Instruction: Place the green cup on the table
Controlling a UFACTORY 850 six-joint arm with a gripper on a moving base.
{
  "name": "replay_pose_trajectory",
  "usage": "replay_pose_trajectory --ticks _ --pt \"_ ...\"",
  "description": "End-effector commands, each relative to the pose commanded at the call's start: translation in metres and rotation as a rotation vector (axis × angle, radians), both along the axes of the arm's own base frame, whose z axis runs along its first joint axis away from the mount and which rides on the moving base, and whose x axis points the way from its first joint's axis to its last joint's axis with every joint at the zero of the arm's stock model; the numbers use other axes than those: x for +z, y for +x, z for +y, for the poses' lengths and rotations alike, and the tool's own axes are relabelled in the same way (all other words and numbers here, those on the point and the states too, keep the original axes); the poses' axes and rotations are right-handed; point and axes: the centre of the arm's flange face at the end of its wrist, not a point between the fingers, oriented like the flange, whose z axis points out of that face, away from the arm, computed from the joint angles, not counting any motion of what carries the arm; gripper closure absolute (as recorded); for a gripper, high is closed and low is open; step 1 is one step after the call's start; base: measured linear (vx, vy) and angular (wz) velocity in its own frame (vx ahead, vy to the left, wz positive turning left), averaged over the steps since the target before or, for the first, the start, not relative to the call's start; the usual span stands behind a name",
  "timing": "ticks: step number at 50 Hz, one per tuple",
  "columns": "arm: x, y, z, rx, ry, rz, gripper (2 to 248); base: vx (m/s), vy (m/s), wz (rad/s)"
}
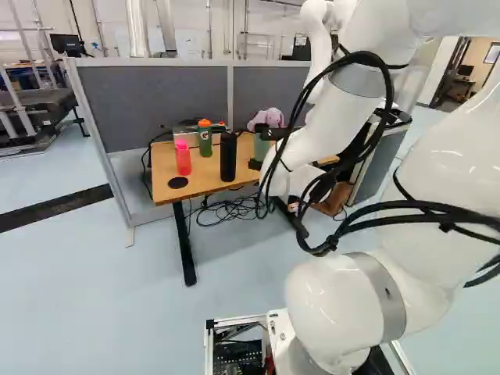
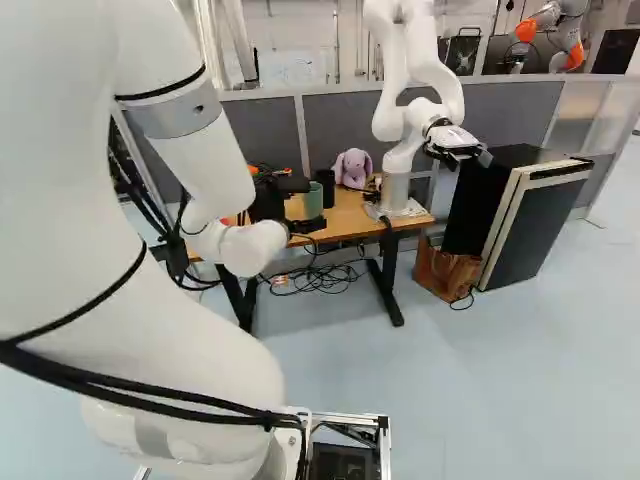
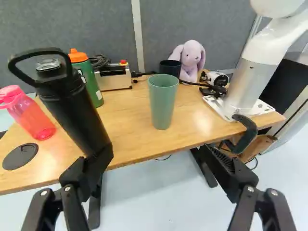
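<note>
In the right base view my gripper (image 2: pixel 306 207) is at the table's near edge, close to the green cup (image 2: pixel 314 197). The wrist view shows the gripper (image 3: pixel 159 160) wide open, its fingers far apart and nothing held. Ahead of the gap, the green cup (image 3: pixel 162 103) stands upright on the wooden table (image 3: pixel 127 139), apart from both fingers. One fingertip overlaps the foot of a tall black bottle (image 3: pixel 77 110); whether they touch I cannot tell. In the left base view the cup (image 1: pixel 262 148) shows beside the arm.
A pink bottle (image 3: pixel 31 115), a green bottle with orange lid (image 3: pixel 89 77), a black cup (image 3: pixel 170 68) and a purple plush rabbit (image 3: pixel 192 57) stand around the cup. Another robot (image 3: pixel 252 79) is mounted on the table. A black hook (image 3: pixel 245 134) lies near one fingertip. Grey partitions stand behind.
</note>
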Motion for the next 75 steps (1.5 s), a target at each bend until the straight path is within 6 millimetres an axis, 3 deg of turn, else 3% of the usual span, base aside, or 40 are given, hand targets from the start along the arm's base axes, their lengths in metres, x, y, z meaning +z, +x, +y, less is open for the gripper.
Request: replay_pose_trajectory --ticks 35,75 --pt "-0.003 -0.051 -0.005 -0.014 0.0 -0.019 3 0.0 0.0 0.0" --pt "-0.005 -0.061 -0.006 -0.017 0.0 -0.022 3 0.0 0.0 0.0"
